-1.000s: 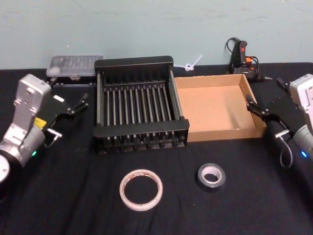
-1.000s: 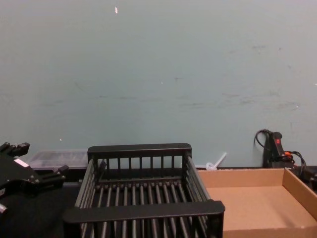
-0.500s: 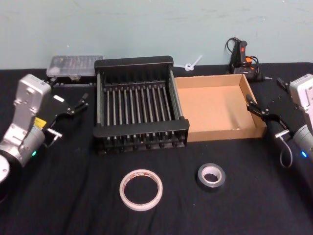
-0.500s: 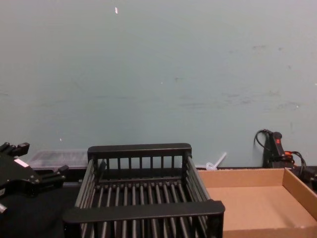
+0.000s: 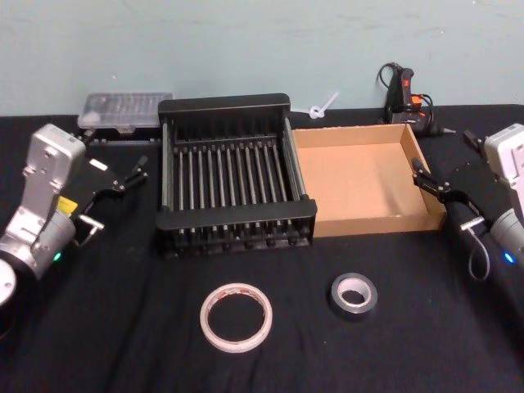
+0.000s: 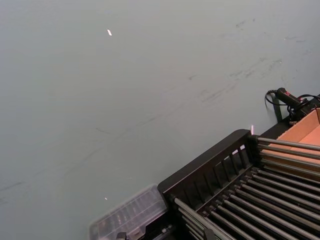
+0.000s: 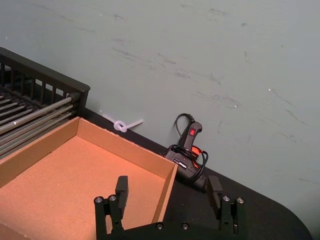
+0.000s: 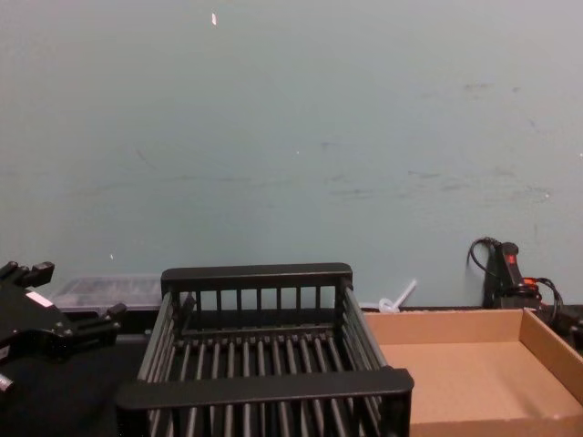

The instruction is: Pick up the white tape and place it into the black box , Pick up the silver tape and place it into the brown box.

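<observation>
The white tape (image 5: 236,316) lies flat on the black cloth near the front, below the black box (image 5: 233,176). To its right rests the smaller silver tape (image 5: 354,295), in front of the brown box (image 5: 360,178). The two boxes stand side by side, and neither holds a roll. My left gripper (image 5: 115,160) hovers open left of the black box (image 8: 264,391), also seen in the chest view (image 8: 73,291). At the brown box's right wall my right gripper (image 5: 444,154) hangs open, its fingers (image 7: 122,189) straddling that wall (image 7: 167,187).
A clear plastic case (image 5: 124,110) sits at the back left. A black glue gun (image 5: 405,94) and a white zip tie (image 5: 321,106) lie behind the brown box. The pale green wall stands close behind the table.
</observation>
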Motion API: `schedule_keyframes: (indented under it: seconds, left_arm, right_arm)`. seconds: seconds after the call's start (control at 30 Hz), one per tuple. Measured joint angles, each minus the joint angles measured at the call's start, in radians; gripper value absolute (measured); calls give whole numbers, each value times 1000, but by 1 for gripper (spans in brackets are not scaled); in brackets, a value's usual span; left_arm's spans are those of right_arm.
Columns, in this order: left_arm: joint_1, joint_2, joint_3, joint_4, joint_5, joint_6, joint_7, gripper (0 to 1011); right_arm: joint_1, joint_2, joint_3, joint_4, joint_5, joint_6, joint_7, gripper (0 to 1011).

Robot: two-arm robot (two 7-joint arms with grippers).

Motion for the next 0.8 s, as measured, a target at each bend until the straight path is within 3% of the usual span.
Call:
schedule_keyframes:
  seconds: [0.8]
  left_arm:
    - [0,0,0,0,0,0,0,1001]
  right_arm:
    - [0,-1,1,0,0,0,0,1002]
